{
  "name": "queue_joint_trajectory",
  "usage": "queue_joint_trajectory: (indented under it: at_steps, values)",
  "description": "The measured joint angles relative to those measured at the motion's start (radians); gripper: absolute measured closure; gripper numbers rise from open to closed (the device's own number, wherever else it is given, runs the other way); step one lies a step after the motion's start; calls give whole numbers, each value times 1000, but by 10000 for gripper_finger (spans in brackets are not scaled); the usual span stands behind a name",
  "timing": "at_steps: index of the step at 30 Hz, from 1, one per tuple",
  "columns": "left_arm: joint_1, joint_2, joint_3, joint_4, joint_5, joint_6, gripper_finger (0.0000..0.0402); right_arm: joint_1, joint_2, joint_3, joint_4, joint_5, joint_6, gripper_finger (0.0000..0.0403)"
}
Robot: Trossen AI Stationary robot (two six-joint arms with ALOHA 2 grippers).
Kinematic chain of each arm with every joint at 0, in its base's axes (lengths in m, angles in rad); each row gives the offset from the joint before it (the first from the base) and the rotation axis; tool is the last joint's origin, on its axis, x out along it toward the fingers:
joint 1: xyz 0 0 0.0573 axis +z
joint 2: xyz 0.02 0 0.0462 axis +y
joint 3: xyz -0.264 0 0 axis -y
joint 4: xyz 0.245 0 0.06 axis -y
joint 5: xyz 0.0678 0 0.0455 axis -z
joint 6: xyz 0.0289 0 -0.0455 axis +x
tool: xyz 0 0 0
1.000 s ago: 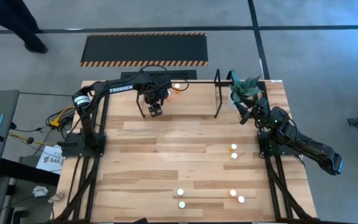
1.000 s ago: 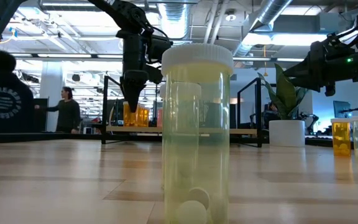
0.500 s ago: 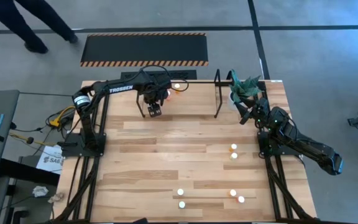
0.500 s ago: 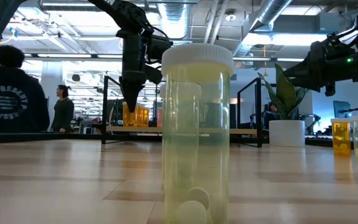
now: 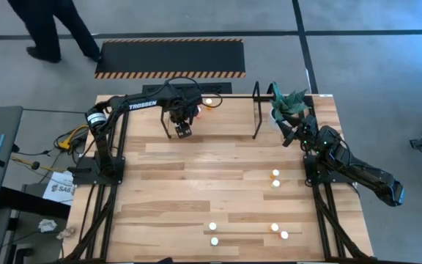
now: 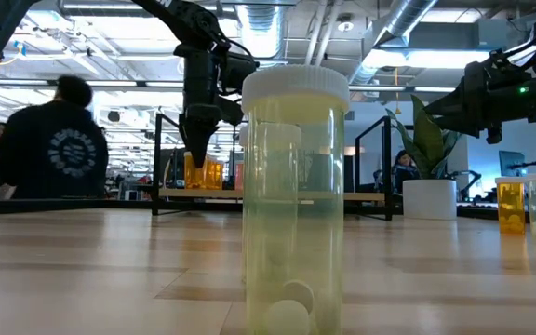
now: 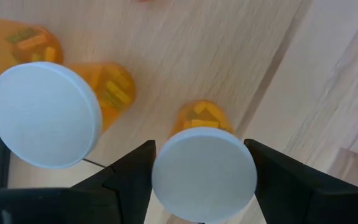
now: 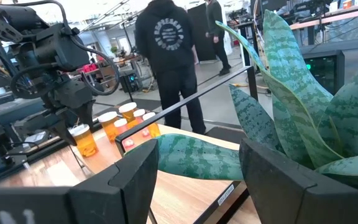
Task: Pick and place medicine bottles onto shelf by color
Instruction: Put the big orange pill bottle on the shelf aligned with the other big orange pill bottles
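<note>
Only a person point(image 6: 59, 140) behind the table has moved; your arms haven't. Your left gripper point(image 7: 197, 168) straddles an orange bottle point(image 7: 204, 168) on the shelf point(image 5: 255, 110), fingers against the cap, seemingly releasing it beside matching orange ones. Right gripper point(image 8: 197, 168) waits spread wide by the plant point(image 8: 291, 106).

Smooth plastic cap point(image 7: 204, 173) (matt white)

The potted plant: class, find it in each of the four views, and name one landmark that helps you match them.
High view: the potted plant stands at the table's far right corner.
Low view: the plant is right of centre, far back, in a white pot.
Left wrist view: not in it.
Right wrist view: its striped leaves loom close up.
Shared landmark: the shelf, whose black bars stand beside the plant.
</note>
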Motion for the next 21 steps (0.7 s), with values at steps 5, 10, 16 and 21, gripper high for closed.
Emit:
queue_joint_trajectory:
  at_steps: [5,10,16,21]
  values:
    - [0,0,0,-7,-1,0,172,0,0,0,0,0,0,154]
    - [0,0,0,-8,-19,0,172,0,0,0,0,0,0,154]
    - [-6,0,0,-10,-29,0,172,0,0,0,0,0,0,154]
    - [-6,0,0,-9,-35,-3,172,0,0,0,0,0,0,154]
